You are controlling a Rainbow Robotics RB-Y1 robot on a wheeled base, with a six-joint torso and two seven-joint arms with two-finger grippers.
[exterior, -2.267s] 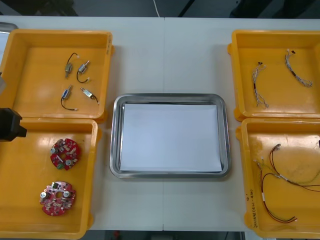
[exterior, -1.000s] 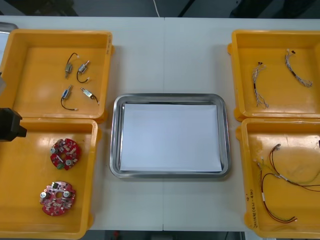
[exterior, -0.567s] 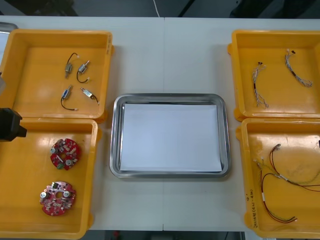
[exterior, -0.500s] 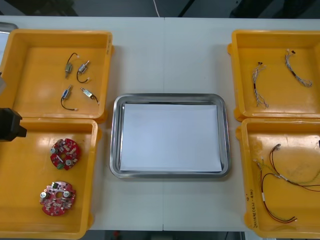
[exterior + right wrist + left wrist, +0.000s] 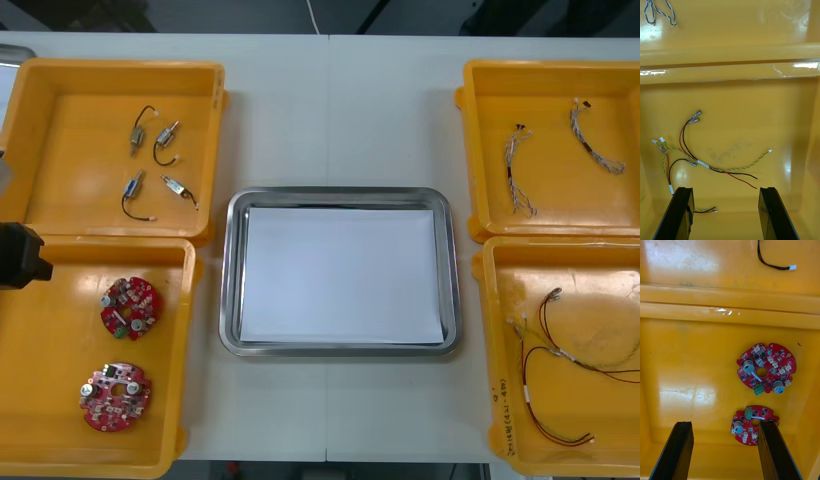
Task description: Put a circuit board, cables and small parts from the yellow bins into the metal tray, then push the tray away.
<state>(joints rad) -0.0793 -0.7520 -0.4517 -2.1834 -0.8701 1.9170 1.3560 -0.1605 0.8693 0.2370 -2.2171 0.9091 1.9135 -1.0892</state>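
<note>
Zero things sat in metal tray [image 5: 232,270] | left gripper [image 5: 725,423] spread, round red circuit board [image 5: 748,423] beside one finger | right gripper [image 5: 725,189] spread above red and yellow cables [image 5: 711,168]

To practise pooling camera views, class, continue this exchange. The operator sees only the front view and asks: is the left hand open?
Observer: Yes, the left hand is open, fingers apart above a yellow bin.
Operator: Anything near them?
Observer: A red circuit board lies between the fingertips, its edge behind one finger.
Operator: And the right hand?
Observer: The right hand is open too, with red, black and yellow cables lying beyond its fingers.
</note>
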